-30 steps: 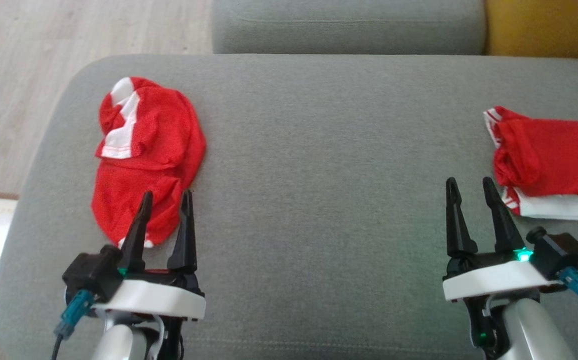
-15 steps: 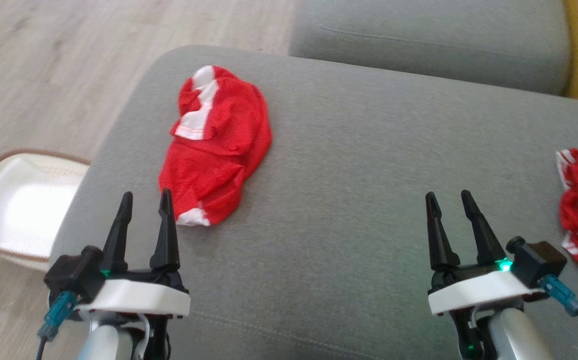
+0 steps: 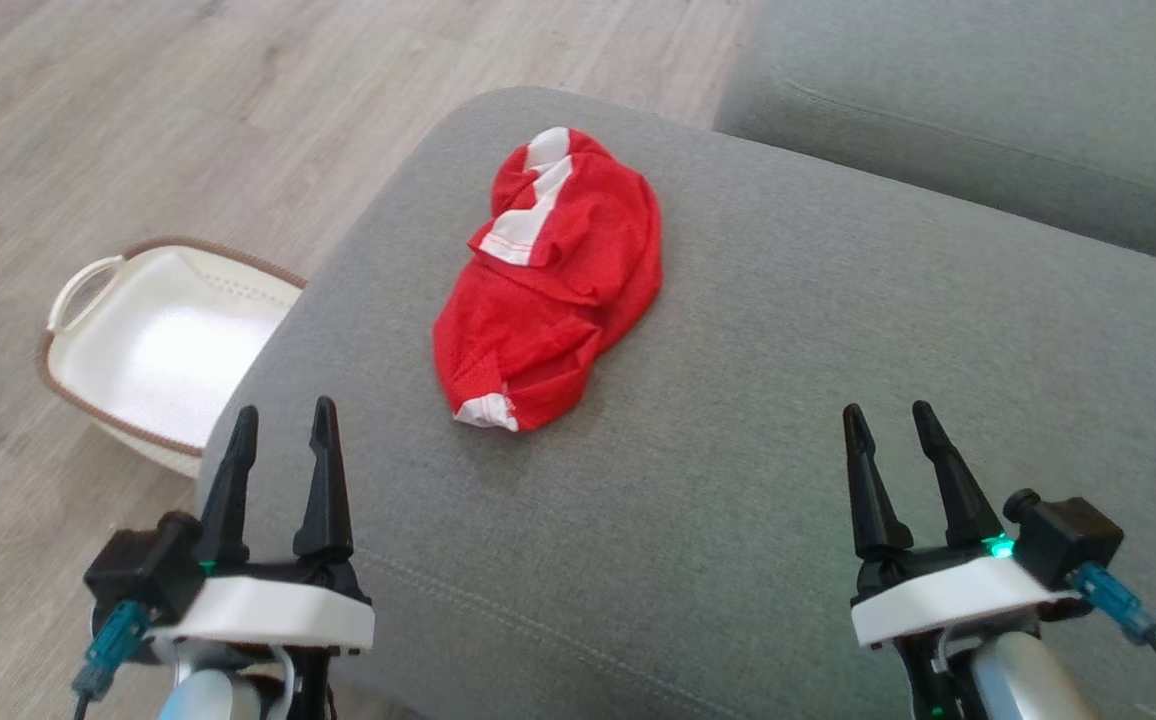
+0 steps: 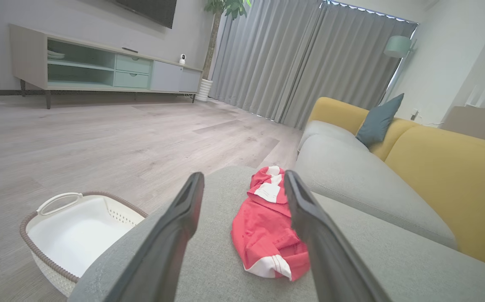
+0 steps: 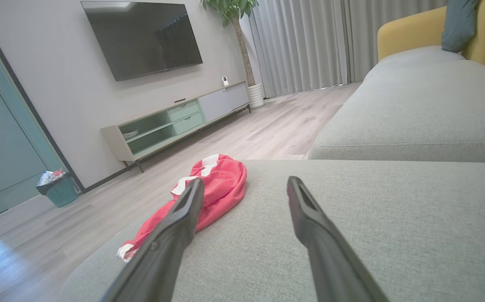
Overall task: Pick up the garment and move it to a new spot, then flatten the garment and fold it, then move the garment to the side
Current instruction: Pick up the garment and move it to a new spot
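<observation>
- Garment (image 3: pixel 550 285) crumpled in a heap on grey cushion (image 3: pixel 738 480), toward its far left corner.
- Not lifted, flattened or folded yet; seemingly whole task left.
- Left end effector (image 3: pixel 281 410) spread, empty, short of heap.
- Right end effector (image 3: pixel 886 410) spread, empty, well apart.
- White basket (image 3: pixel 168 350) on floor (image 3: pixel 138 120) beside cushion; no visible obstruction.

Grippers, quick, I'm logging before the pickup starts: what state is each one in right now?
Left gripper: open, holding nothing.
Right gripper: open, holding nothing.
</observation>
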